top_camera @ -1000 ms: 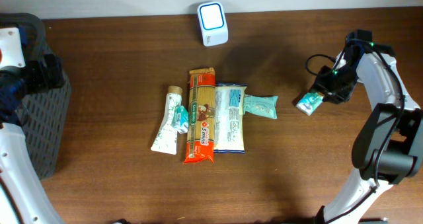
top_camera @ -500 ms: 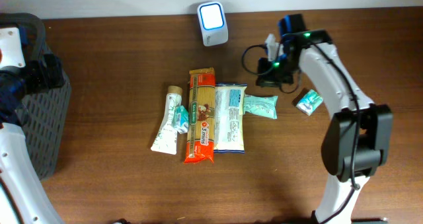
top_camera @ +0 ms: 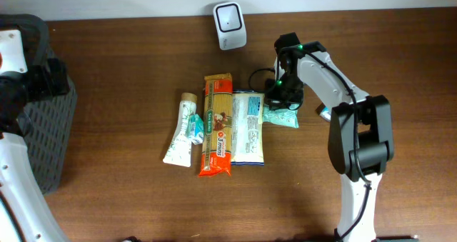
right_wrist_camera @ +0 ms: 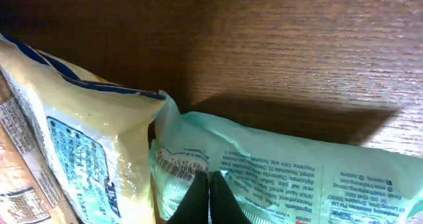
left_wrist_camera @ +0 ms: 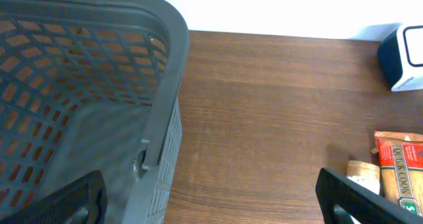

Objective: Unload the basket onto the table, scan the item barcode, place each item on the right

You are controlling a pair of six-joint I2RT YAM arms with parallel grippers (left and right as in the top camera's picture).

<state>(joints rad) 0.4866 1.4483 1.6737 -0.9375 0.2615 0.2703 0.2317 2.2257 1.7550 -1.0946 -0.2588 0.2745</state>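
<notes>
Mint-green packet [top_camera: 282,116] lies flat on the bench [top_camera: 128,56], its left end touching a white-and-blue pouch [top_camera: 248,126]. Barcode [right_wrist_camera: 177,163] sits near that end in the right wrist view. Right tool [right_wrist_camera: 207,196] is pressed together, tips down on the packet's printed face; cannot tell if any film is pinched. Scanner [top_camera: 230,16] stands well apart at the far edge. Orange pasta pack [top_camera: 217,125] and white tube [top_camera: 178,131] lie left of the pouch. Left tool [left_wrist_camera: 211,201] is spread wide beside a grey basket [left_wrist_camera: 79,85].
</notes>
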